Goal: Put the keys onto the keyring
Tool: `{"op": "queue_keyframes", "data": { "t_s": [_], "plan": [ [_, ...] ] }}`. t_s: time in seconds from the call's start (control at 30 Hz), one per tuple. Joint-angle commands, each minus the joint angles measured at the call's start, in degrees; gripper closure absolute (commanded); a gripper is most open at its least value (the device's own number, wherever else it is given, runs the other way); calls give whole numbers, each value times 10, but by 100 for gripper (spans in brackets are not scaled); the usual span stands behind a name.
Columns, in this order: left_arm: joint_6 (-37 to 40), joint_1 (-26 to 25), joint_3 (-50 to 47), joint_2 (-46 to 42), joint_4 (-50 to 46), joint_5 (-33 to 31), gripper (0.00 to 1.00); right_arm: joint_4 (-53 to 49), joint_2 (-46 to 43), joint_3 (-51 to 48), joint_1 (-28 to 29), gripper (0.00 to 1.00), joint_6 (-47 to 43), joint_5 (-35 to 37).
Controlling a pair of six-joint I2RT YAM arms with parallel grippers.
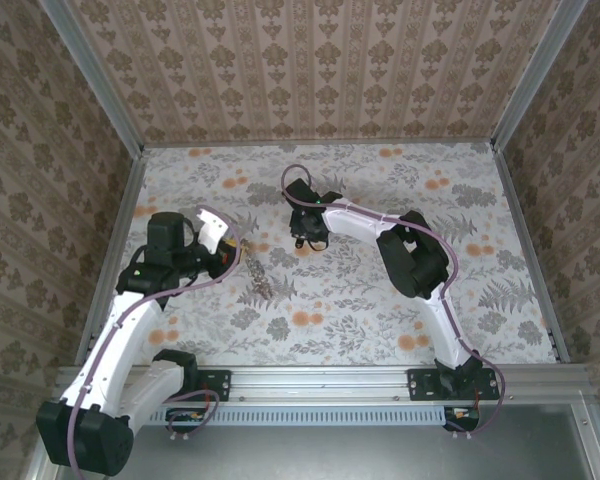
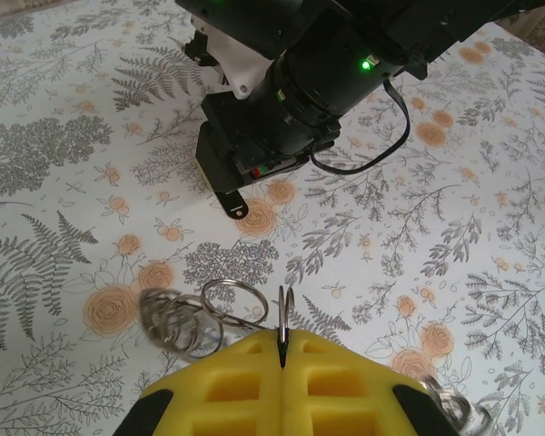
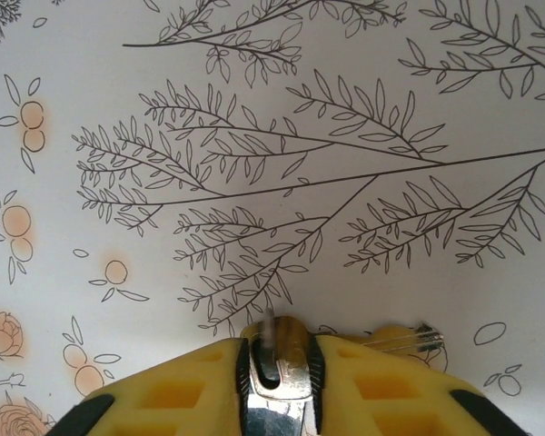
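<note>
1. Left gripper [image 2: 282, 352] is fully closed on the keyring [image 2: 283, 313]. The ring stands edge-on between the yellow pads with its top poking out ahead. I think it's held upright so the rim is free for threading.
2. Smaller rings [image 2: 229, 302] and a wire coil [image 2: 171, 320] sit just left of the held ring and look linked to it. From the top view they trail down from the gripper over the table [image 1: 380, 300].
3. Right gripper [image 3: 277, 356] is narrow, pinching a small silvery key [image 3: 280, 386]. Its tip sticks out past the fingertips, probably so the exposed end can meet the ring. It's low over the cloth; I can't tell if it touches.
4. There's a thin wire-like bit just right of those fingers [image 3: 407, 340]. I can't tell what it is.
5. The grippers are apart, with the right one further back on the table. The key isn't on the ring yet, so this looks like the grasp stage.
6. Next move needs the key's hole lined up with the ring's split, which I can't see. Risk is the tiny key twisting in the soft pads.
</note>
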Motion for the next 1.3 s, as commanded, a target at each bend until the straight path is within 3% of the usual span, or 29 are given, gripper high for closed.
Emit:
{"op": "queue_keyframes", "data": {
  "t_s": [0.0,0.23,0.43,0.53,0.67,0.77,0.87,1.27],
  "plan": [
    [-10,2,0,0,10,15,100,-10,13,15,4,80,11,9],
    [-10,2,0,2,9,13,100,-13,10,16,5,96,-13,23],
    [-9,2,0,5,8,12,100,-10,1,20,8,100,-67,23],
    [1,-1,-1,4,5,13,100,47,-35,-16,11,100,-139,5],
    [17,-11,-7,-2,13,34,100,181,-131,-140,20,100,-285,-26],
    [24,-23,-16,-8,27,55,100,271,-212,-240,24,100,-374,-71],
    [34,-39,-22,-18,42,69,100,331,-286,-326,24,100,-448,-159],
    [99,-114,-58,-69,127,109,100,359,-503,-482,40,100,-576,-340]
  ]
}}
